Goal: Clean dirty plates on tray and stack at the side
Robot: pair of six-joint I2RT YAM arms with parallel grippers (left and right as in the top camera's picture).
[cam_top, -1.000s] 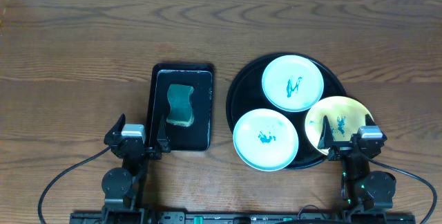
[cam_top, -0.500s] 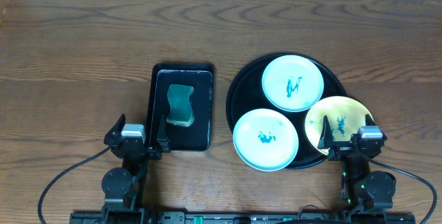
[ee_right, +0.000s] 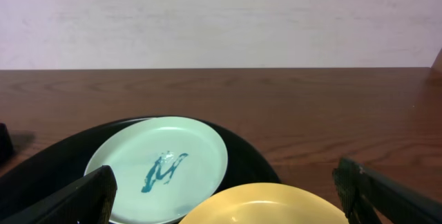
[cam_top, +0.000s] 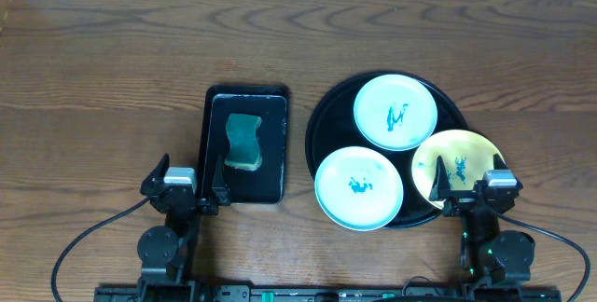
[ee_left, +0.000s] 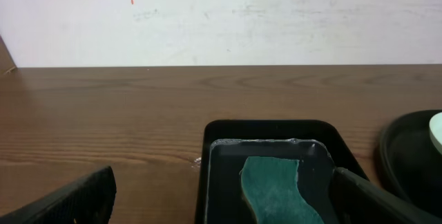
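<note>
Three round plates lie flat, face up, on the glossy black round tray, right of centre; both grippers gape empty.
Overhead: near mint plate and yellow plate overhang the raised rim; circular, none has a long axis. Left wrist: left gripper spread wide, wavy green sponge ahead. Right wrist: right gripper likewise spread.

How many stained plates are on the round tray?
3. A mint plate at the far side of the tray, a second mint plate overhanging its near-left rim, and a yellow plate at its near-right edge. All show teal stains; none appears hidden.
</note>
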